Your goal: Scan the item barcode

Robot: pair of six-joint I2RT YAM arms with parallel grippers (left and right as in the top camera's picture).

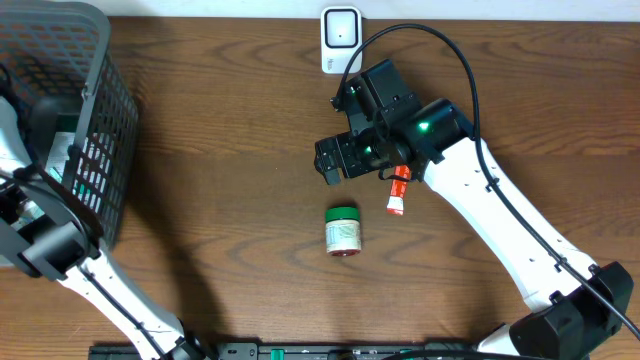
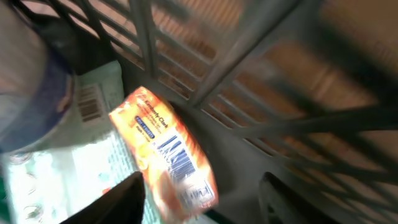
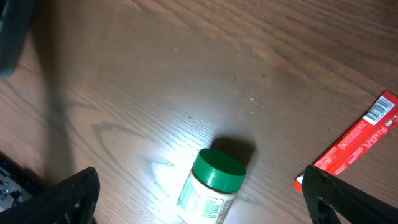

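brown wood table (image 1: pixel 230 150), glare on the grain. jar (image 1: pixel 343 231) lies on its side at centre, scanner (image 1: pixel 340 35) at top centre. my right gripper (image 1: pixel 333 165) hangs between them, wide and empty. left gripper (image 2: pixel 202 190) in basket (image 1: pixel 100 130), upper left, jaws apart, orange packet (image 2: pixel 163 152) between them.

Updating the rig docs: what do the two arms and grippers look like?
The left arm and right arm match: white links, black joints. A black cable loops above the right wrist, where a green light glows. The right gripper is black and blocky; the left gripper looks dark too. No markings readable.
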